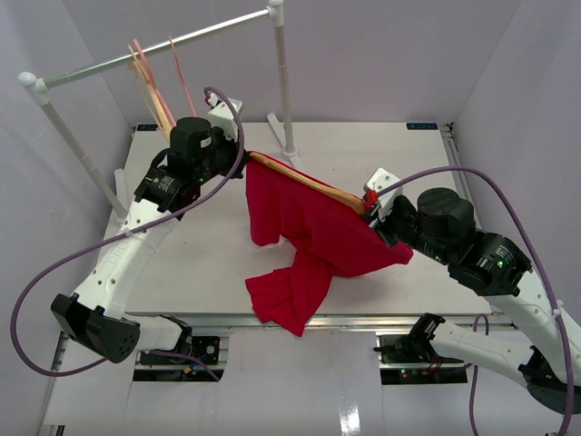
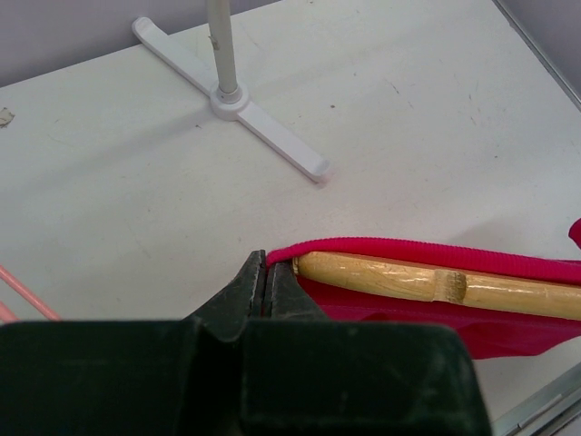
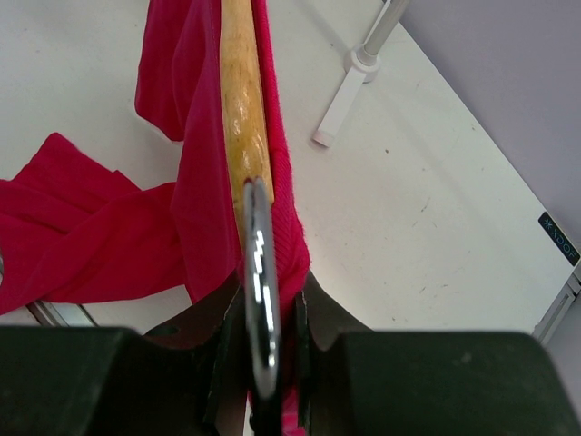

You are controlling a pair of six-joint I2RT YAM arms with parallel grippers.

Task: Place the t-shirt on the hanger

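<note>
Evidently the wooden hanger (image 1: 309, 182) is held above the worktop (image 1: 390, 154) so the red t-shirt (image 1: 313, 232) drapes it. Left fingers (image 2: 238, 295) pinch the shirt's ribbed edge; right fingers (image 3: 327, 327) clamp the metal hook (image 3: 261, 272) (cloth included).

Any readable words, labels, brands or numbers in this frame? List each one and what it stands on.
No text is legible in any view.
far-edge label, a dark strip on the table: too small to read.
corner label, dark with white marks, on the table in the right wrist view: blurred.
White print on the left arm: too small to read.
t-shirt and hanger: no print visible.
</note>
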